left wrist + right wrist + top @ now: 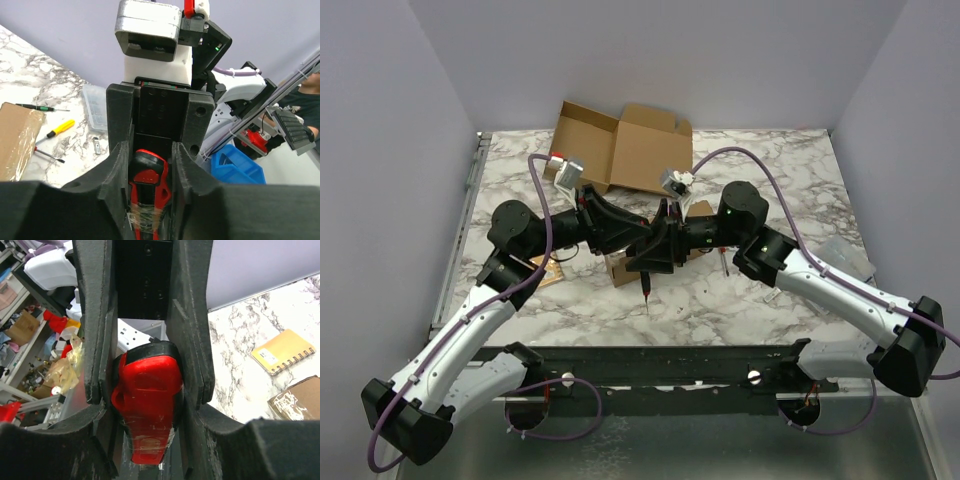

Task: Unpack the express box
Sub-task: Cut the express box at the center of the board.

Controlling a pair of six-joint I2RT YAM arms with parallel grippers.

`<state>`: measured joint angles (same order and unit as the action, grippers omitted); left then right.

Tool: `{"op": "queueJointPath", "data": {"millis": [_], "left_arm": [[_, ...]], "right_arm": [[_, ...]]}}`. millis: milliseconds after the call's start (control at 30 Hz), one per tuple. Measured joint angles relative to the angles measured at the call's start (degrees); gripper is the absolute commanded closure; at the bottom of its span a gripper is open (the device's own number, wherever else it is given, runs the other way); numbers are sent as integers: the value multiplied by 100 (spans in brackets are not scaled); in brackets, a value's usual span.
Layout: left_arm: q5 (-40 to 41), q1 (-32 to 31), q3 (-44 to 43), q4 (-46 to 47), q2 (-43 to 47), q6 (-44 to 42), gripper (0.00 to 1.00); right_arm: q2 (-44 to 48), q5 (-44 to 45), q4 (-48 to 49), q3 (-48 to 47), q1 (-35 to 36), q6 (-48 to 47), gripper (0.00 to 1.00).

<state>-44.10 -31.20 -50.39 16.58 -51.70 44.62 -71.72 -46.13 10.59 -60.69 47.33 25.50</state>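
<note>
A red and black utility knife (149,172) wrapped in clear tape is held between both grippers above the middle of the table. In the left wrist view, my left gripper (150,162) has its fingers pressed against both sides of the knife. My right gripper (147,390) is shut on the knife's red handle (147,405) from the opposite side. The two grippers meet nose to nose, left (632,238) and right (658,248). A sealed brown express box (618,270) with taped seams lies on the marble right under them and is mostly hidden.
An opened, flattened cardboard box (620,150) lies at the back. A yellow spiral notebook (282,357) sits left of the express box. Screwdrivers (60,128) and a clear plastic case (95,107) lie on the right side of the table.
</note>
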Motion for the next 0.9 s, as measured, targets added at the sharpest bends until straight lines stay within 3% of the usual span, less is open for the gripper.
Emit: {"op": "queueJointPath", "data": {"millis": [33, 133, 267, 467, 667, 767, 900], "left_arm": [[9, 0, 0, 13, 2, 0, 99], [55, 2, 0, 2, 4, 101, 100], [179, 7, -33, -55, -17, 96, 100], [297, -59, -400, -579, -273, -201, 100], [522, 55, -750, -927, -592, -485, 100], [616, 151, -807, -946, -706, -479, 100], [660, 195, -807, -870, -809, -341, 100]], "right_arm": [[0, 4, 59, 24, 0, 2, 95], [15, 107, 175, 116, -2, -15, 85], [61, 319, 179, 149, 15, 57, 61], [369, 793, 420, 538, 24, 280, 48], [636, 1399, 389, 1021, -4, 361, 48], [643, 1537, 387, 1121, -9, 361, 53], [632, 1635, 378, 1128, -20, 299, 88]]}}
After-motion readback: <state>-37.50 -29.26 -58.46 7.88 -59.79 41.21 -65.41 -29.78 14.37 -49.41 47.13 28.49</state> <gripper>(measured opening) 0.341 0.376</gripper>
